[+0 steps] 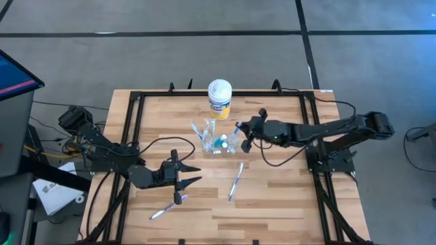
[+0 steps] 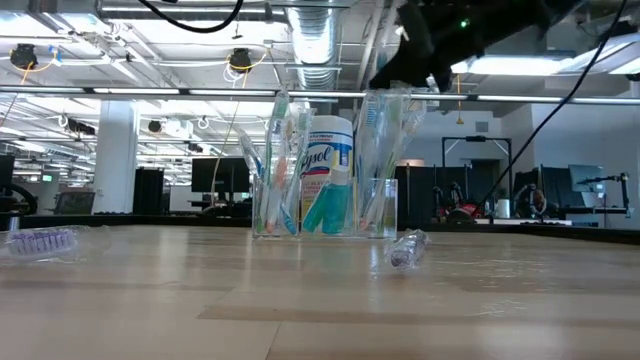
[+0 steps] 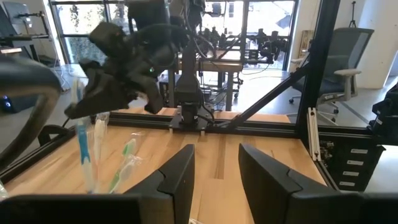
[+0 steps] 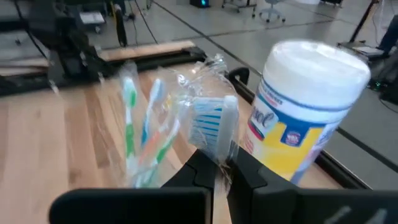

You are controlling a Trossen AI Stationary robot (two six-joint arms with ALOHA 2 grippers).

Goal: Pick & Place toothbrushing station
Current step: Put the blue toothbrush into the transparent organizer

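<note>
High view: right end effector holds toothbrush upright.

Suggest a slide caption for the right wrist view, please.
Right gripper shut on a wrapped toothbrush, beside the yellow canister.

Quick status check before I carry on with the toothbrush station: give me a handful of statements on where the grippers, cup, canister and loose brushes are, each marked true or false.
1. The right gripper is shut on a wrapped toothbrush above the clear cup. True.
2. The left gripper holds a toothbrush. False: its fingers are open and empty, over bare table.
3. The yellow canister lies on its side. False: it stands upright behind the cup.
4. Two toothbrushes still lie loose on the table, one near the middle and one near the left gripper. True.
5. The cup is empty. False: several brushes stand in it.
</note>
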